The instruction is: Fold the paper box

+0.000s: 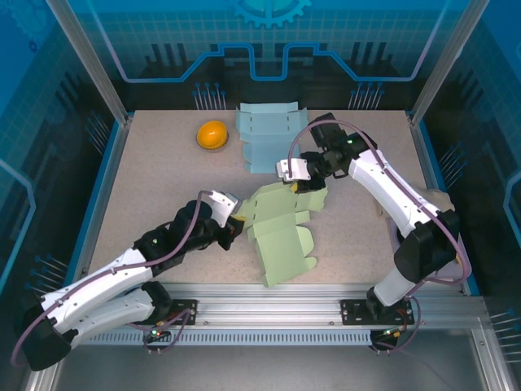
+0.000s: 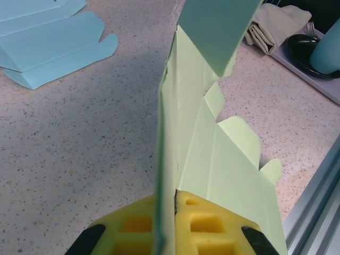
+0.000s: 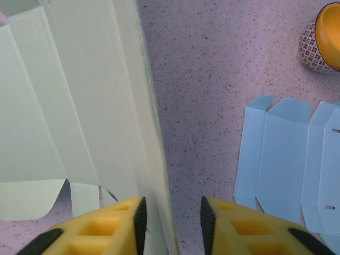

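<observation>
Now, arms angled inward: left end effector (image 1: pixel 238 221) clamped on paper box (image 1: pixel 281 232), right end effector (image 1: pixel 295 184) parted astride it.

Left gripper (image 2: pixel 172 207) clamped closed, right gripper (image 3: pixel 171 212) jaws apart.

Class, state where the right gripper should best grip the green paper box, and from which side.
Probably the raised panel's thin free edge, coming from the right: the green paper box stands up edge-on there, so the right gripper can straddle it.
</observation>
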`<action>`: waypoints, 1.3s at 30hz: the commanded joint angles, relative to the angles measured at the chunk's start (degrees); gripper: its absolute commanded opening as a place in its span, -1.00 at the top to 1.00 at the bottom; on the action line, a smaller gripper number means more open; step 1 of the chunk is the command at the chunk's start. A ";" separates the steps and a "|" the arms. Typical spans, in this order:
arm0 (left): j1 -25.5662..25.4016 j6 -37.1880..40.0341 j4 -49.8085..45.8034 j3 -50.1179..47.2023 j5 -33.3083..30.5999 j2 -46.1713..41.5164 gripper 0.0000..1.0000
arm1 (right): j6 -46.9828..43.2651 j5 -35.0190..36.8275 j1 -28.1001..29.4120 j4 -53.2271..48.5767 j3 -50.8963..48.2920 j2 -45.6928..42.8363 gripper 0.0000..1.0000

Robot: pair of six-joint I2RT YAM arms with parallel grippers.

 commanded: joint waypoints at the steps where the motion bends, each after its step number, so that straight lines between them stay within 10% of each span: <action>1: -0.40 1.78 1.24 2.04 -1.89 -0.13 1.00 | -0.54 1.45 0.92 -1.93 0.73 -0.53 0.39; 13: -0.41 1.06 1.33 1.69 -3.50 -0.08 0.98 | -0.77 3.61 1.56 -0.49 -1.60 -4.10 0.82; 19: -0.40 -4.31 -6.30 6.46 -16.42 -0.98 0.07 | -0.27 9.52 2.97 0.92 -3.06 -5.05 1.00; 23: -0.42 -0.38 -3.82 6.58 -16.16 -7.29 -0.13 | 1.10 16.23 3.11 5.67 -4.65 -5.99 1.00; 39: 2.28 18.83 2.68 16.61 -13.43 3.62 -0.27 | -1.07 16.62 6.06 2.33 -3.15 -12.10 1.00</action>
